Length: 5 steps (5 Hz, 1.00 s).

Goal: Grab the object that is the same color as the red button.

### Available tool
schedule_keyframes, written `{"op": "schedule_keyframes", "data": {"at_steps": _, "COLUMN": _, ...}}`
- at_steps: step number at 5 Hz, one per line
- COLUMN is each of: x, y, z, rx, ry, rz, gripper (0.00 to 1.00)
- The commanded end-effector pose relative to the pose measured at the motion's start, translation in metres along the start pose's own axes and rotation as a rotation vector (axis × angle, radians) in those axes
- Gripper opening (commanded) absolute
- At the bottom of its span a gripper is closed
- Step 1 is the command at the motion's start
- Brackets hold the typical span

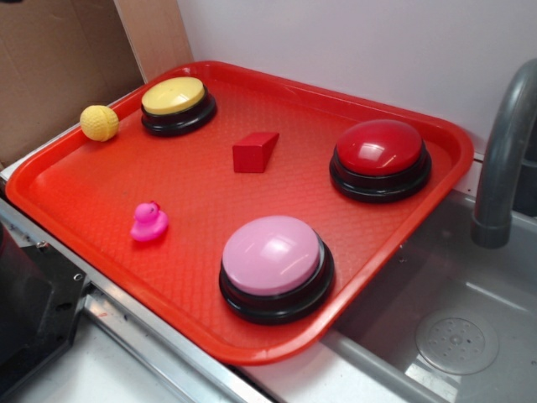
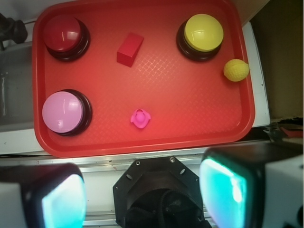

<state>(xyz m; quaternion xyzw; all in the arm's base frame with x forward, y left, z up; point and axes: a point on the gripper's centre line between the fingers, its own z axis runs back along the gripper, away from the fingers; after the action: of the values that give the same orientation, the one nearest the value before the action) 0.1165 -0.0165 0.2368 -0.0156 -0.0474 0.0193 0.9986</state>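
Observation:
A small matte red wedge block [image 1: 254, 152] [image 2: 129, 48] lies on the red tray [image 1: 75, 185] [image 2: 199, 109], between the yellow button and the glossy dark-red dome button [image 1: 380, 157] [image 2: 66, 35]. My gripper [image 2: 142, 194] shows only in the wrist view, high above the tray's near edge and over the black robot base. Its two teal-padded fingers [image 2: 64, 202] stand wide apart with nothing between them. The gripper is far from the block.
On the tray also sit a yellow dome button [image 1: 177, 103] [image 2: 202, 34], a pink dome button [image 1: 274, 264] [image 2: 64, 112] and a pink rubber duck [image 1: 148, 222] [image 2: 140, 118]. A yellow ball [image 1: 99, 122] [image 2: 236, 70] lies on the tray, near its edge. A grey faucet [image 1: 503, 151] and sink [image 1: 453, 336] are alongside.

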Motion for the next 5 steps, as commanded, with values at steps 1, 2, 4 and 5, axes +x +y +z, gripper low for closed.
{"op": "schedule_keyframes", "data": {"at_steps": 1, "x": 0.0, "y": 0.0, "z": 0.0, "rx": 0.0, "ry": 0.0, "rz": 0.0, "gripper": 1.0}}
{"op": "schedule_keyframes", "data": {"at_steps": 2, "x": 0.013, "y": 0.003, "z": -0.001, "rx": -0.023, "ry": 0.001, "rz": 0.008, "gripper": 1.0}}
{"op": "schedule_keyframes", "data": {"at_steps": 4, "x": 0.061, "y": 0.009, "z": -0.008, "rx": -0.004, "ry": 0.046, "rz": 0.022, "gripper": 1.0}}
{"op": "schedule_keyframes", "data": {"at_steps": 5, "x": 0.085, "y": 0.011, "z": -0.016, "rx": 0.025, "ry": 0.062, "rz": 0.036, "gripper": 1.0}}
